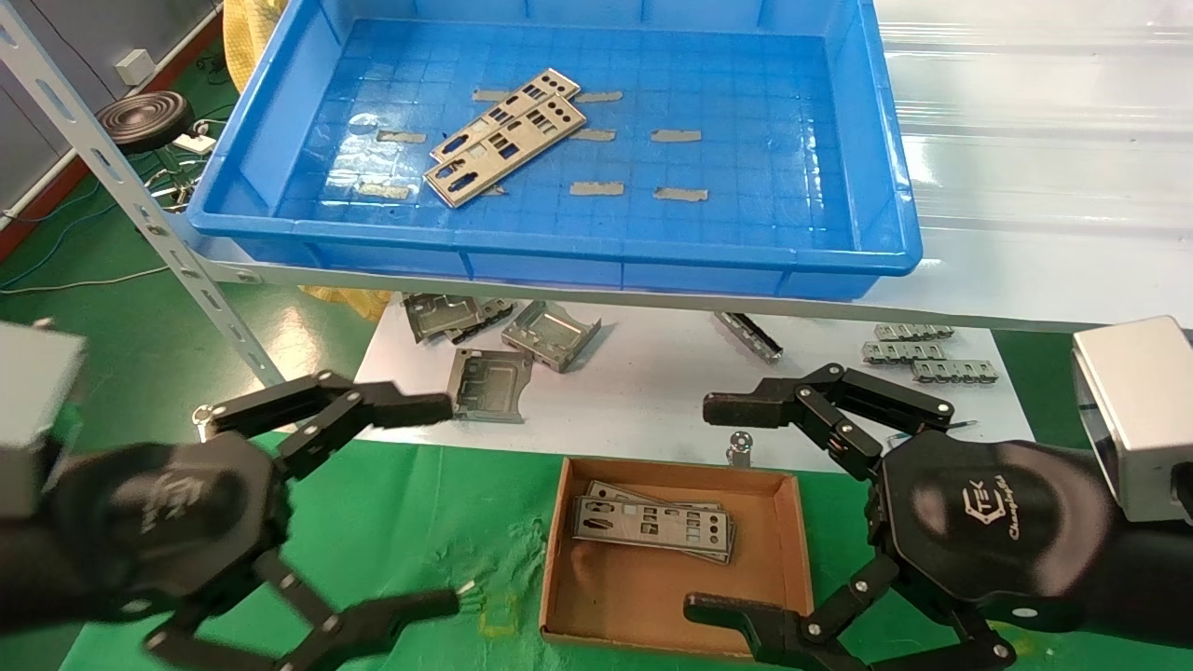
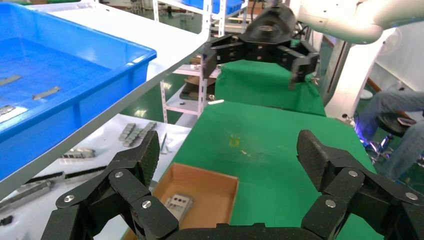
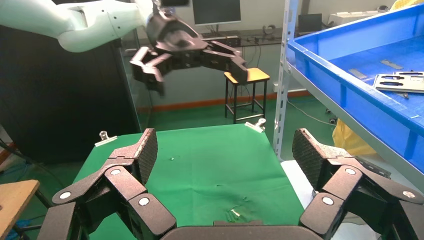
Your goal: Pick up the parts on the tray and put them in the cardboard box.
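1. Both our grippers hang empty with jaws spread wide over the near part of the desk: left gripper (image 1: 410, 503) over the green cloth near the left edge, right gripper (image 1: 722, 508) right beside the cardboard box (image 1: 792, 545), toward the right edge.
2. Cardboard box sits on the green cloth (image 1: 447, 522) at the near middle of the desk. It holds a small stack of plates (image 1: 652, 527) lying flat toward its far-left corner.
3. Two plates (image 1: 508, 138) remain in the blue tray (image 1: 559, 261) on the raised shelf at the far edge. They overlap, angled, left of the tray's middle, among tape strips (image 1: 676, 136).
4. Loose brackets (image 1: 550, 334) on the white sheet under the shelf aren't ours to move.
5. We judge the job partly done; next step looks like reaching up for the top plate.
6. To do it well: take the upper plate only, and come in across its narrow width. Plates are thin and flat, so we likely need to tip or slide one up at an edge.
7. Clear the tray wall on the way out, then lower flat onto the box stack.
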Controlling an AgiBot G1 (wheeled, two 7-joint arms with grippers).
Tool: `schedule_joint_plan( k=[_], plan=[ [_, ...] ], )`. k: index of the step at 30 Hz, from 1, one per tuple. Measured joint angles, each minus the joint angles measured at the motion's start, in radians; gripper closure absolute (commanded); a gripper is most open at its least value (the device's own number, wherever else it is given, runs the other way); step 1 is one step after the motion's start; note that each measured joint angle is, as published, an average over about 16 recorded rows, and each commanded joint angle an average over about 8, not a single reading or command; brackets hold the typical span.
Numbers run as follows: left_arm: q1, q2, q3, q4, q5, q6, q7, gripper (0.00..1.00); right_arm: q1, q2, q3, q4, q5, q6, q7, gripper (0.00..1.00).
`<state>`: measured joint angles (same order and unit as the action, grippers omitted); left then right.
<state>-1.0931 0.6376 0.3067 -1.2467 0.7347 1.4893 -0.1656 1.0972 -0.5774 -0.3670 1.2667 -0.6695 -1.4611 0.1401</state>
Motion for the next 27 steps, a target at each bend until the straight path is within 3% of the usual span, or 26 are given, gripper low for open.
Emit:
schedule_joint_plan(
  k=[9, 27],
  plan=[
    [0.029, -0.040, -0.042, -0.058, -0.008, 0.011, -0.028, 0.00, 0.000, 0.000, 0.000, 0.000, 0.000, 0.000, 0.000, 0.00],
    [0.023, -0.031, -0.032, -0.044, -0.006, 0.008, -0.024, 0.00, 0.000, 0.000, 0.000, 0.000, 0.000, 0.000, 0.000, 0.00]
  ],
)
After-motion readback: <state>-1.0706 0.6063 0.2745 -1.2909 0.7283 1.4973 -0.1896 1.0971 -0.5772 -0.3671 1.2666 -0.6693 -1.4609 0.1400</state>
